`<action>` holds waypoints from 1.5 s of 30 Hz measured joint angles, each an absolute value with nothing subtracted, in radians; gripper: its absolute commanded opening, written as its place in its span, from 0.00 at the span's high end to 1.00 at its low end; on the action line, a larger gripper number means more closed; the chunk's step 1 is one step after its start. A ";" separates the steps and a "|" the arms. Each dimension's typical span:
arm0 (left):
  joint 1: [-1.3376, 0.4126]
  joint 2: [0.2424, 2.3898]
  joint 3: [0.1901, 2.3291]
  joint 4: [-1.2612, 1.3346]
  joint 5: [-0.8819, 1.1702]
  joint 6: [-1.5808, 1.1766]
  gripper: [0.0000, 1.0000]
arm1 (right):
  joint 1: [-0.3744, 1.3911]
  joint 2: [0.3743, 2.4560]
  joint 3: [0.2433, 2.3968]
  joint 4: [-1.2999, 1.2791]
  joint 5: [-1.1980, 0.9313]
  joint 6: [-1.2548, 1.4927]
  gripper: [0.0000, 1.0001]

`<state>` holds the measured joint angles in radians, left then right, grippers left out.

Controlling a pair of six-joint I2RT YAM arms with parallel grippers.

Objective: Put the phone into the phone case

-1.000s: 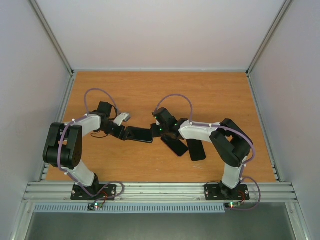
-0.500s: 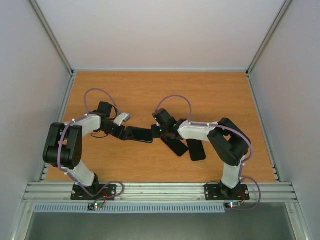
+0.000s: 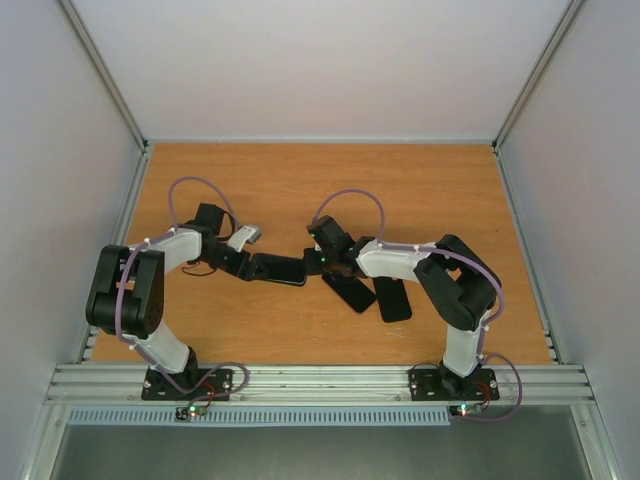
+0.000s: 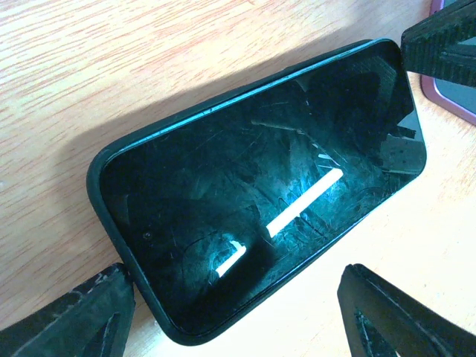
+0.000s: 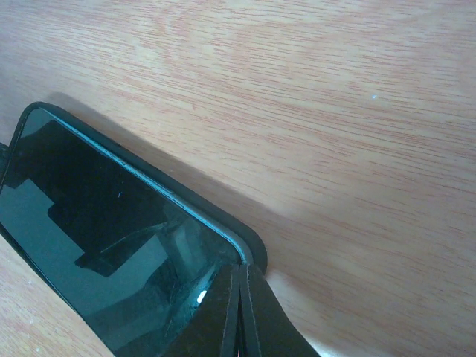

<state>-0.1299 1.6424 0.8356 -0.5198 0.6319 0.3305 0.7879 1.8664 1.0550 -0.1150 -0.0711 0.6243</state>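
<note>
A black phone (image 3: 280,268) lies face up on the wooden table, sitting in a dark case whose rim (image 4: 104,201) runs round it. In the left wrist view the phone (image 4: 260,178) has its near end between my left gripper's (image 4: 238,305) open fingers (image 4: 74,320); the left finger is at the case's corner. My left gripper (image 3: 240,262) is at the phone's left end. My right gripper (image 3: 318,262) is shut, its tips (image 5: 242,279) pressing on the phone's (image 5: 97,223) corner inside the case rim (image 5: 190,199). The right gripper's finger also shows in the left wrist view (image 4: 442,41).
Two more dark phone-shaped slabs (image 3: 350,292) (image 3: 392,298) lie under the right arm. A purple-edged item (image 4: 454,97) shows at the left wrist view's right edge. The table (image 3: 300,190) is walled at the back and both sides.
The right arm's elbow has shifted slightly to the left. The phone and both grippers stay where they were.
</note>
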 measured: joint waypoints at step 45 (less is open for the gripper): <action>-0.126 1.642 0.836 -0.525 0.619 0.331 0.25 | 0.939 2.037 1.150 0.132 -0.088 0.644 0.99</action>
<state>-0.1261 1.6424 0.8356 -0.5255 0.6193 0.3305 0.9394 2.0365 1.1496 0.1318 -0.0883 0.6437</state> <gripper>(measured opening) 0.751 0.010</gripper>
